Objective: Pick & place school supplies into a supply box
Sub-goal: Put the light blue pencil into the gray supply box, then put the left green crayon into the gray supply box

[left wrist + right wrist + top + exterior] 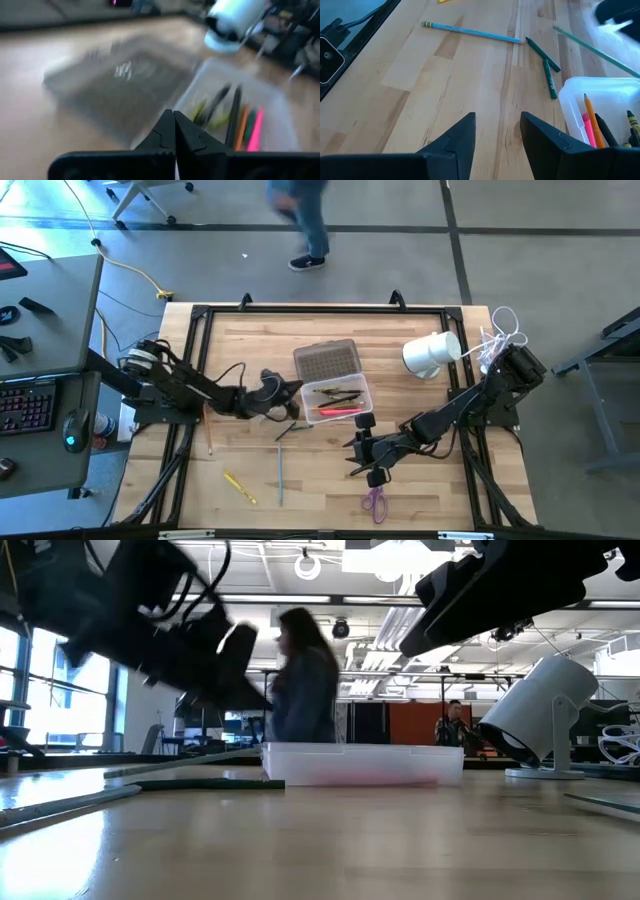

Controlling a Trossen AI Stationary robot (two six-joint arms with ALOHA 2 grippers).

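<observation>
The left gripper (291, 404) hung beside the supply box (336, 387), fingers pressed together on nothing I could see. The box held several pens already. The right gripper (362, 448) waited, jaws spread. Next, I judged, someone must fetch the blue pencil (280, 475).

Both arms are dark, built of chunky black jointed segments, with black cables looped along the left arm (190, 388) and a white cable bundle at the base of the right arm (470, 408). Each gripper ends in two flat, matte black, wedge-shaped fingers (462, 137).
</observation>
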